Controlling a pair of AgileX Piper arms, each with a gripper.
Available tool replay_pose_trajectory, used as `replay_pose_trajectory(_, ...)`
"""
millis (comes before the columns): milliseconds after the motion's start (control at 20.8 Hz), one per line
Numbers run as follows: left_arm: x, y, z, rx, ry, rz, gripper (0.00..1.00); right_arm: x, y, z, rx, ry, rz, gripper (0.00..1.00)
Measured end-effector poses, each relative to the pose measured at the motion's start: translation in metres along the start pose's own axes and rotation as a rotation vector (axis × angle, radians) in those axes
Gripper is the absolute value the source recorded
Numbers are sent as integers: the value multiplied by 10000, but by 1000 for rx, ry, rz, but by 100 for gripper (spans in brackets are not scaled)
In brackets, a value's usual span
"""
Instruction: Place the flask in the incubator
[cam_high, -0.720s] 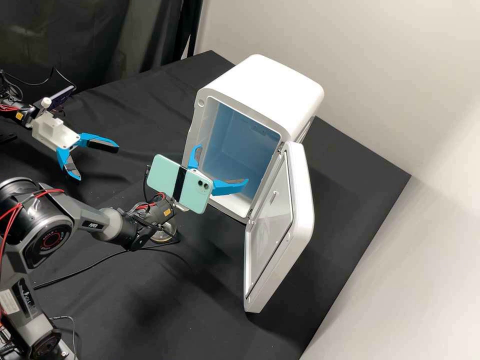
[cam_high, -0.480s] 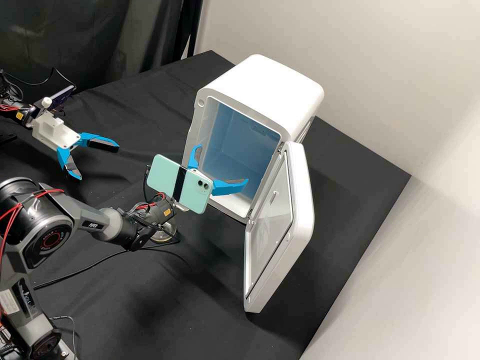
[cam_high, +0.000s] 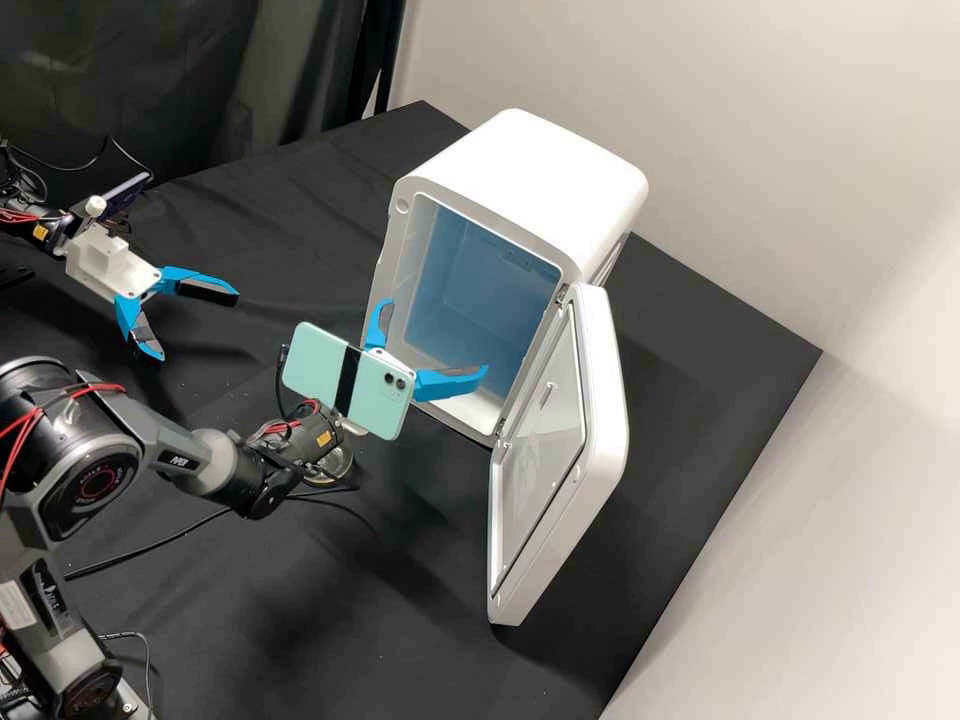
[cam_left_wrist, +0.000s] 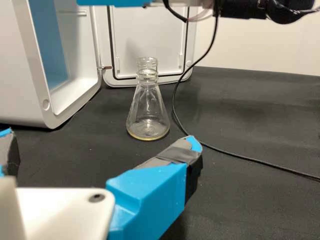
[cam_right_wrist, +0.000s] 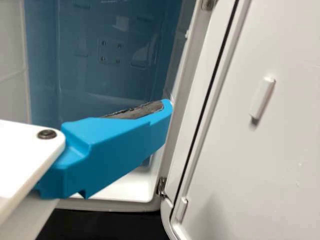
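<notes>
Flask (cam_left_wrist: 148, 110) is clear glass with a cone body and a ringed neck. In the left wrist view it stands upright on the wrinkly black cloth, outside the incubator (cam_left_wrist: 45, 65), just off its open front. A thin black cable (cam_left_wrist: 210, 145) snakes past it. The left gripper (cam_left_wrist: 100, 139) is spread wide with nothing in it and sits well short of the flask.

From the high view, the incubator is a rounded white plastic box with a smooth blue inside. Its door (cam_high: 590, 400) hangs open toward the near right. The right gripper (cam_high: 432, 338) is at the mouth of the box, fingers wide apart and holding nothing, with a mint green phone (cam_high: 348, 380) clamped on the wrist behind it. The left gripper is way over at the far left of the bench (cam_high: 300, 600), above the cloth.

Right wrist view: one chunky blue finger (cam_right_wrist: 115, 145) with a dark rubbery pad is right at the doorway. Behind it is the blue back wall, and the door's white inner panel is alongside.
</notes>
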Motion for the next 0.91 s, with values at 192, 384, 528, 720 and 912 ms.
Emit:
replay_pose_trajectory(192, 0, 0, 0, 0, 0, 0, 100, -132, 47, 58, 25, -3, 24, 100)
replay_pose_trajectory(384, -2, 7, 2, 2, 0, 3, 100, -235, 27, 82, 37, -6, 7, 100)
replay_pose_trajectory(528, -8, 23, 9, 7, -2, 11, 100, -357, 25, 107, 49, -3, -16, 100)
replay_pose_trajectory(720, -21, 41, 20, 13, -3, 20, 100, -531, -22, 160, 56, -2, -37, 100)
replay_pose_trajectory(912, -42, 32, 18, 6, 3, 18, 100, -663, -77, 231, 42, 0, -67, 100)
